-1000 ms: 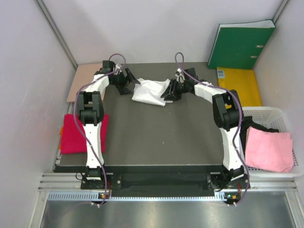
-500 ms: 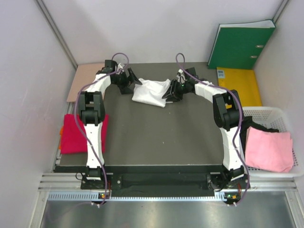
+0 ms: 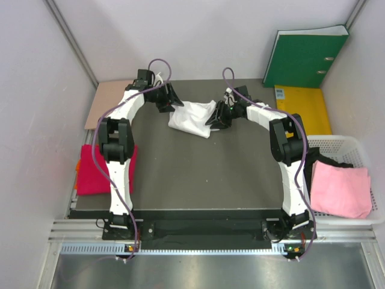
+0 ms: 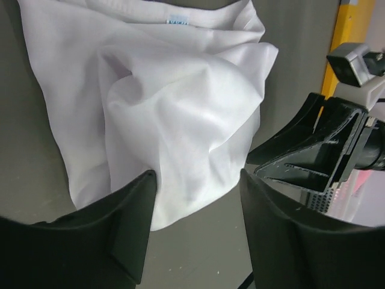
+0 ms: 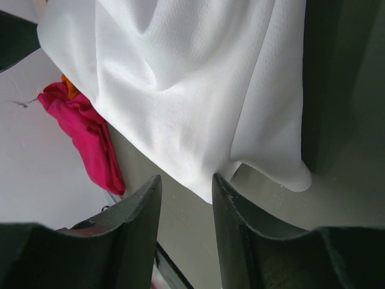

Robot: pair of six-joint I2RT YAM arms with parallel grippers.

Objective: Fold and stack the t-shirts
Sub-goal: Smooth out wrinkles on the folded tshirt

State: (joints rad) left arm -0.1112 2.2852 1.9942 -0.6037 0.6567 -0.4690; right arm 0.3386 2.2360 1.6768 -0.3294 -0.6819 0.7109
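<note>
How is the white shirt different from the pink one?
The white t-shirt is bunched up and wrinkly, while the pink t-shirt is folded flat. The white one lies on the dark table at its far end; the pink one rests on the white basket off to the right. Both are plain, soft cloth shirts.

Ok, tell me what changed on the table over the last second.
The left gripper swung right and slightly farther back, up to the left edge of the white t-shirt. Its jaws stand open, with nothing grasped. The right gripper stayed at that shirt's right edge, also open. The white t-shirt, the red t-shirt and the pink t-shirt lie as before.
</note>
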